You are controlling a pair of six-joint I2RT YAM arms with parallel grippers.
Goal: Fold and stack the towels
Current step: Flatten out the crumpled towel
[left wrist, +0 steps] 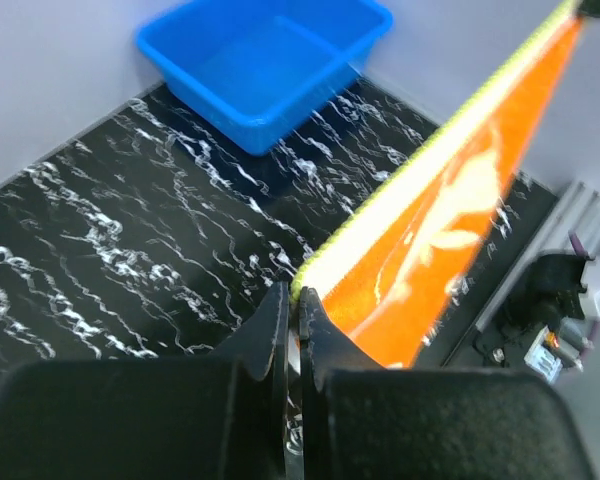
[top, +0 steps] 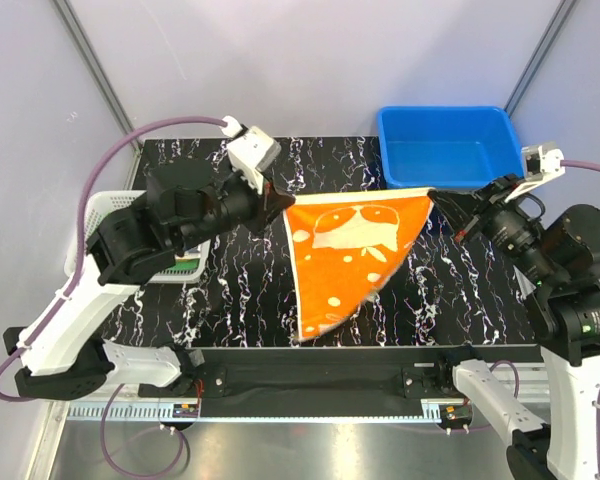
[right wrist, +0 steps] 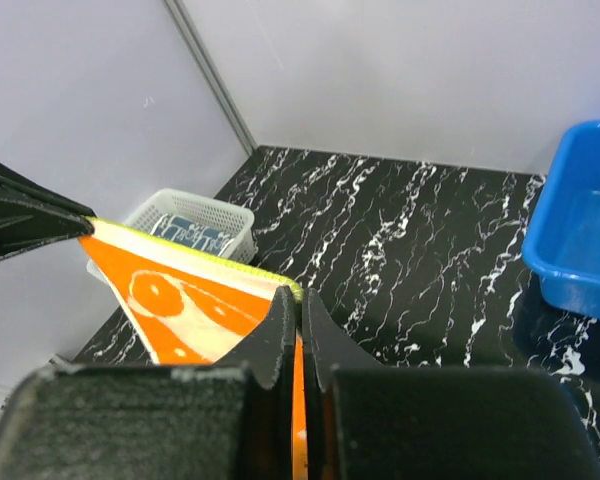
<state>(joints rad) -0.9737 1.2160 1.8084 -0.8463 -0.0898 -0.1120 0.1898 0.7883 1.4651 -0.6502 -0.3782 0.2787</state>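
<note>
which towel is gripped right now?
The orange towel, stretched by its top edge between the left gripper and right gripper; the navy patterned towel lies in the white basket.

Blue plastic tub (top: pixel 440 150) sitting open at the far right corner of the table | white slatted basket (top: pixel 102 202) resting at the left edge | black white-veined table (top: pixel 240 290) stretching between pale walls
</note>
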